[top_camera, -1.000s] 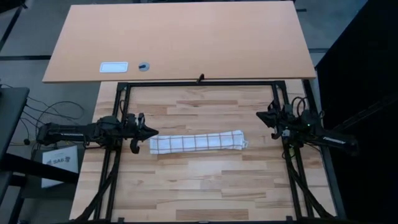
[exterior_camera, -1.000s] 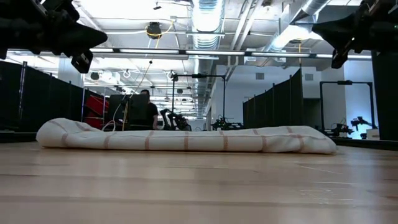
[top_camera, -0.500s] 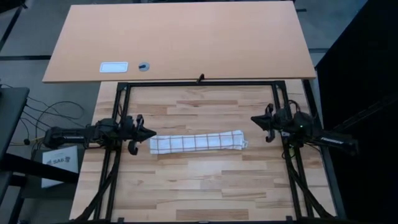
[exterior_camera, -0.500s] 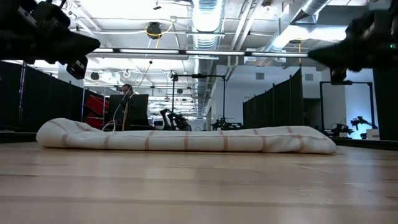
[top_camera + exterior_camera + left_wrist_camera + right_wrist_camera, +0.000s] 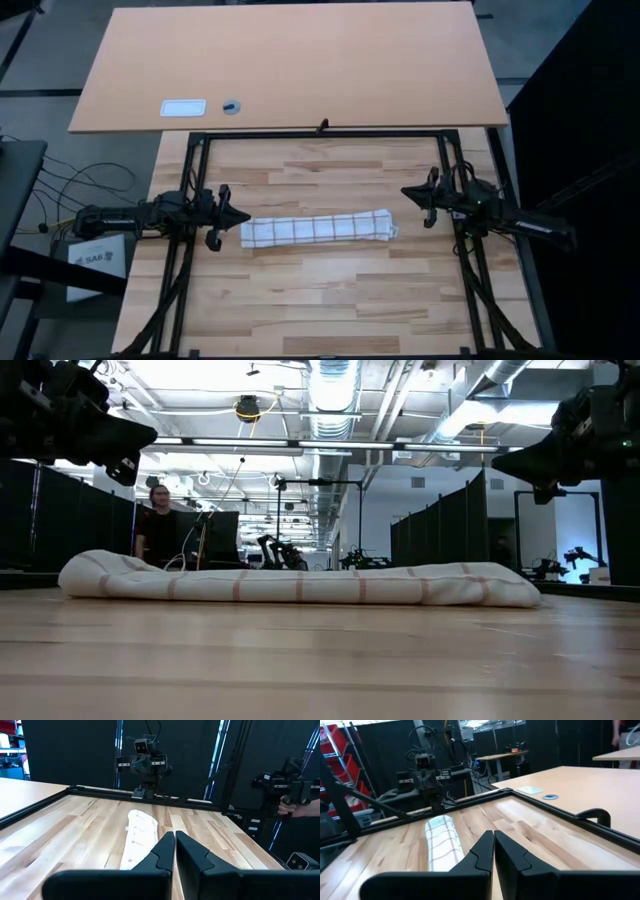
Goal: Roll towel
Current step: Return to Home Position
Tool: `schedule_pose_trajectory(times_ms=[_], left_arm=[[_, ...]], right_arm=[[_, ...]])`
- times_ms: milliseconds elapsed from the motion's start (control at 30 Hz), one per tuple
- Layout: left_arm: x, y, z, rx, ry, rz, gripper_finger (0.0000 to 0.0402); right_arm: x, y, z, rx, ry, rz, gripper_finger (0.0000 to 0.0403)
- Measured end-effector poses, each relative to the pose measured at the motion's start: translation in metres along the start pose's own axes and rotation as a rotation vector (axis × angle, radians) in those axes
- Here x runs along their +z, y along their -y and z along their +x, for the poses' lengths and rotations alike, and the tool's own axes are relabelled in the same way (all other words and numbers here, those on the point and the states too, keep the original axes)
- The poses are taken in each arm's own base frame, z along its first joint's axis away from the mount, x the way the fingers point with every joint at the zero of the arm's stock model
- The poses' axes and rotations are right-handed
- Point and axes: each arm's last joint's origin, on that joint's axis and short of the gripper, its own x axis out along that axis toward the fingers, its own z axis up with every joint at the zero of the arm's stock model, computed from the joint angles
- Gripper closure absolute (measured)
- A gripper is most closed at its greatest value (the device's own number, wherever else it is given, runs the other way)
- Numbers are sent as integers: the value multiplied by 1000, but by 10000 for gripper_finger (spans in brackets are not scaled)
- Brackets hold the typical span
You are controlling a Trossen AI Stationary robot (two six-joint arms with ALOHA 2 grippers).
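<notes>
The towel (image 5: 318,229), white with thin reddish-brown grid lines, lies rolled into a long roll across the middle of the wooden table, resting on its underside; it shows in the low view (image 5: 300,582), the left wrist view (image 5: 138,836) and the right wrist view (image 5: 440,842). My left gripper (image 5: 243,214) is shut and empty, raised above the table just off the roll's left end; it also shows in its wrist view (image 5: 175,846). My right gripper (image 5: 405,191) is shut and empty, raised off the roll's right end toward the far side; it shows in its wrist view too (image 5: 493,845).
A second, larger tabletop (image 5: 290,65) lies beyond the far edge, with a white label (image 5: 183,107) and a small dark round thing (image 5: 231,105) on it. A black frame (image 5: 320,133) borders the work table. A person (image 5: 158,532) stands in the room behind.
My left gripper has drawn back a little toward the table's left edge, away from the roll. My right gripper has moved a little toward the roll's right end and downward. The towel has stayed where it was. The person behind has walked leftward.
</notes>
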Motion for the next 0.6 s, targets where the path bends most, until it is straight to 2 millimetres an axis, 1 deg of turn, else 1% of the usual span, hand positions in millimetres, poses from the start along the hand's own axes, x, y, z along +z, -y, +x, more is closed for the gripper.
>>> schedule_pose_trajectory(times_ms=[200, 367, 600], left_arm=[[0, 0, 0, 2, -1, 5, 402], [-1, 0, 0, 5, -4, -17, 402], [-1, 0, 0, 5, -5, -51, 402]], right_arm=[[-2, 0, 1, -4, -25, -2, 402], [-3, -4, 2, 42, -36, -50, 402], [-5, -13, 1, 139, -48, -66, 402]])
